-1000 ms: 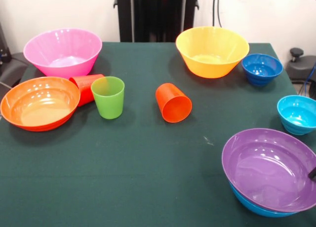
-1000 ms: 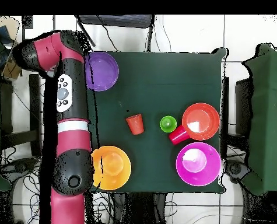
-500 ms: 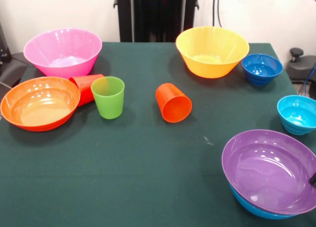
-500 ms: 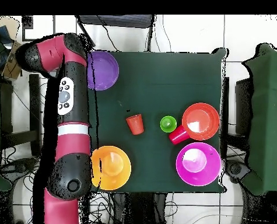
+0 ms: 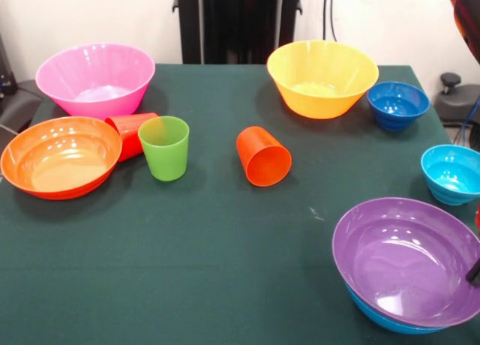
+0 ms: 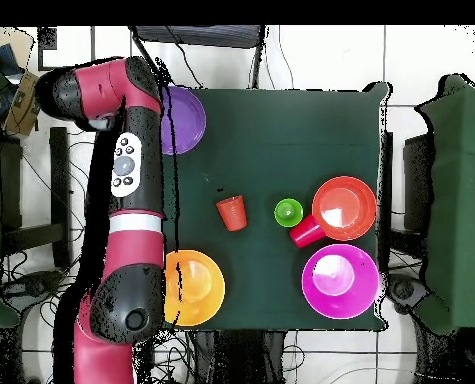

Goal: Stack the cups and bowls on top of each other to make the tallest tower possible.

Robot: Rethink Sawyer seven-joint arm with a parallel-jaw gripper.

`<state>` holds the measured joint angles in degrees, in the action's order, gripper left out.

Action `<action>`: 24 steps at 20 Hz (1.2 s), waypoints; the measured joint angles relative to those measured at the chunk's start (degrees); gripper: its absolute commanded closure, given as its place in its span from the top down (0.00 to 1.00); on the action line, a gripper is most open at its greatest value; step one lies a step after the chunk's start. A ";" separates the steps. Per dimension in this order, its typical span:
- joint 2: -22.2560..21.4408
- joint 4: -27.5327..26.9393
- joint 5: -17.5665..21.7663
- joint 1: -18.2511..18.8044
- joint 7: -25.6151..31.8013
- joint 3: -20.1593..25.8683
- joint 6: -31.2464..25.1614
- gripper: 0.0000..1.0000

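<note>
Arm (image 6: 131, 200) lies along counter (image 5: 225, 285) edge by the purple bowl (image 5: 409, 259), which is nested in blue bowl (image 5: 375, 315) at a corner. Pink bowl (image 5: 96, 79), yellow bowl (image 5: 322, 76), orange bowl (image 5: 60, 156) sit apart near edges. Small dark blue bowl (image 5: 397, 103) & cyan bowl (image 5: 451, 172) at same edge as purple. Green cup (image 5: 164, 148) upright mid-counter; red cup (image 5: 129, 133), orange cup (image 5: 262, 156) on sides. Fingers: can't tell.

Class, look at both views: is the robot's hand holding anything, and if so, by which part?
It cannot be told. A dark tip shows at the purple bowl's right rim in the front view, but the arm hides the hand overhead.
</note>
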<state>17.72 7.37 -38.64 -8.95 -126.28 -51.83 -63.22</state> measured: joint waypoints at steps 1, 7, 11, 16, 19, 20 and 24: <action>-0.16 0.21 0.33 -0.01 0.00 0.19 0.01 0.00; -0.60 1.52 2.52 -0.05 0.00 0.89 0.31 0.00; -0.84 2.00 3.81 -0.05 0.00 1.01 0.31 0.00; -1.36 3.20 5.53 -0.22 0.01 1.29 0.31 0.00; -1.98 5.11 6.91 -0.73 0.02 2.29 0.32 0.00; -2.26 5.84 7.29 -0.94 0.03 2.70 0.32 0.00; -4.08 10.06 9.26 -2.21 0.74 4.92 0.66 0.00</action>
<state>13.64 17.43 -29.37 -11.16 -125.54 -46.91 -62.55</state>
